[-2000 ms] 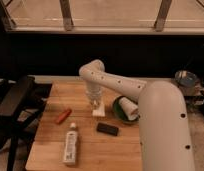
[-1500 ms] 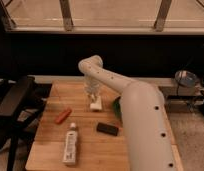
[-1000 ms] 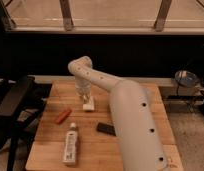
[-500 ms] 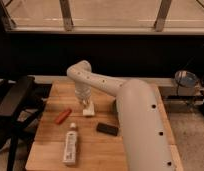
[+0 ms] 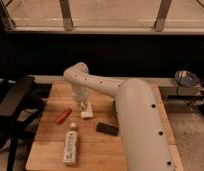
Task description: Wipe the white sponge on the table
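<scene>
One white sponge point(image 5: 86, 114), small cream block, is held by the gripper near the middle of the worktop point(image 5: 50, 150), slightly left of frame centre. The gripper point(image 5: 83, 104) comes straight down onto it from above; its lower end meets the top of the sponge, so the sponge sits directly under the gripper, touching. The gripper is clamped on the sponge.

One arm point(image 5: 130, 110), white, bulky, enters from the lower right, bends at an elbow in the upper middle and drops to the gripper. It covers much of the right half of the worktop.

Other things on the worktop, one of each: a red marker point(image 5: 63, 116) lying slanted, just left of the sponge and apart from it; a black bar point(image 5: 107, 128) just to the lower right of the sponge, apart from it; a long white tube point(image 5: 70, 144) with a cap, lying lengthwise at lower left, below the marker.

Off the worktop: a black chair point(image 5: 12, 100) at the left edge, a round metal object point(image 5: 185, 78) at the right, dark wall and window rail point(image 5: 110, 30) along the top.
</scene>
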